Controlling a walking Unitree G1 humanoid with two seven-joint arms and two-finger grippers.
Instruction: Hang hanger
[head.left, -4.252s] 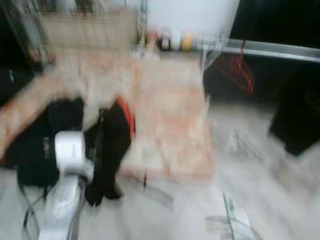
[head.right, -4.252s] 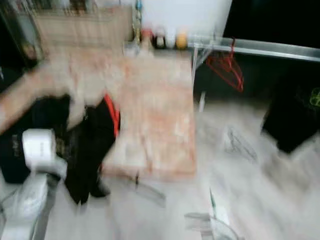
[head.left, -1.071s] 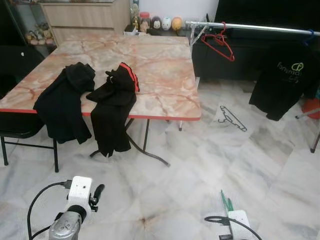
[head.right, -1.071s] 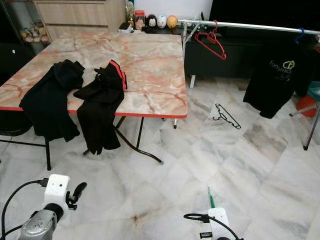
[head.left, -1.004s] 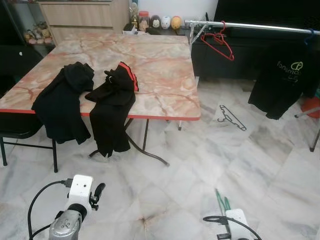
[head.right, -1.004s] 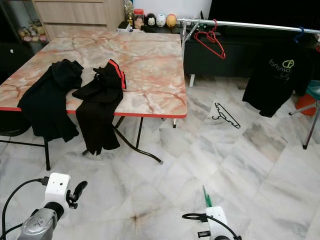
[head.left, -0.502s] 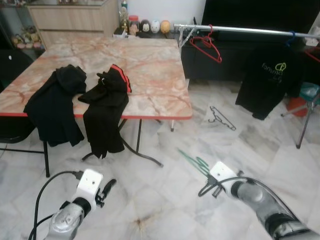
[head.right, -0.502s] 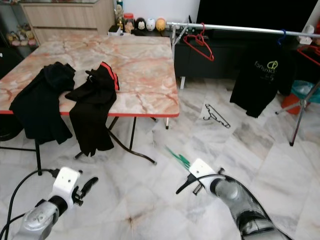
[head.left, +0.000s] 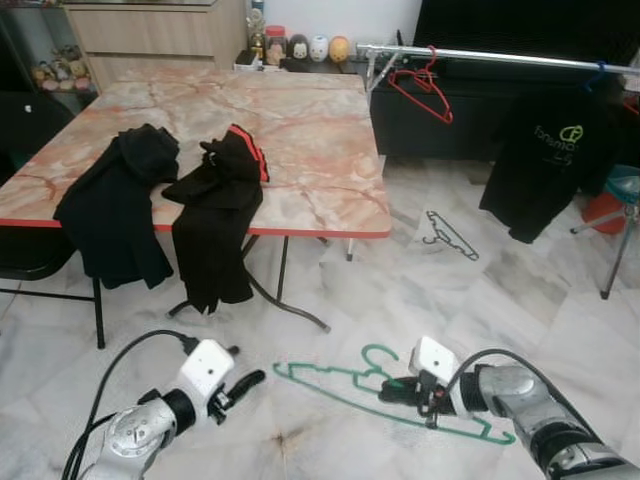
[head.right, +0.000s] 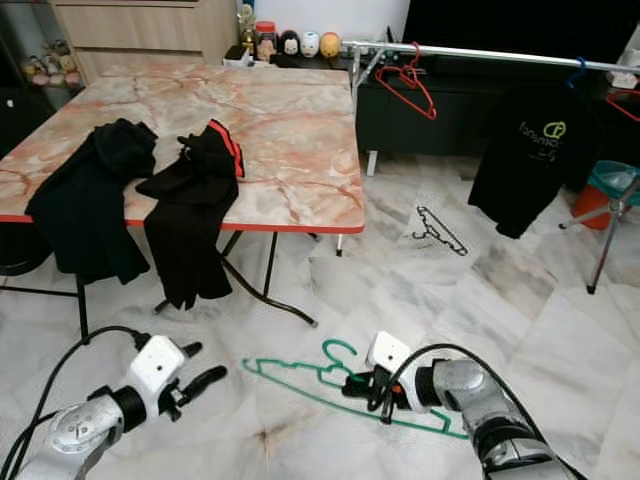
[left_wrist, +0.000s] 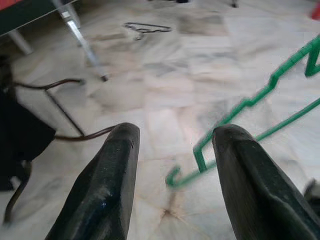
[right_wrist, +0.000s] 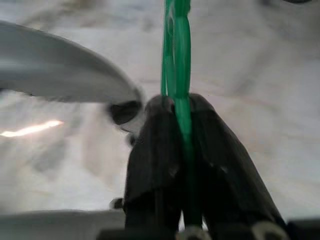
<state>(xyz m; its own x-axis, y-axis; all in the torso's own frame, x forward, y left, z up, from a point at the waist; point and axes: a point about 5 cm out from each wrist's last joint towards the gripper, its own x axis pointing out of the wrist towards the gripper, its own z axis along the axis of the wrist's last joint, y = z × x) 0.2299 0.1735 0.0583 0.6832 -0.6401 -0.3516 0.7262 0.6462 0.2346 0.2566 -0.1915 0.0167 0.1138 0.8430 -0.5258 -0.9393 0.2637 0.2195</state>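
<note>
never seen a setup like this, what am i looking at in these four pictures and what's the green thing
This is a humanoid robot with two silver arms, each ending in two black fingers. The two wide pictures come from a stereo camera on its head, looking down at the room. The other two come from cameras on its wrists, looking along the fingers.

The green thing is a green hanger. The right gripper is shut on it near the hook. The left gripper is open, with one end of the hanger in front of it.

On the marble table lie two black garments, draped over the edge. Behind is a clothes rail with a red hanger and a black t-shirt. A black hanger lies on the floor.
</note>
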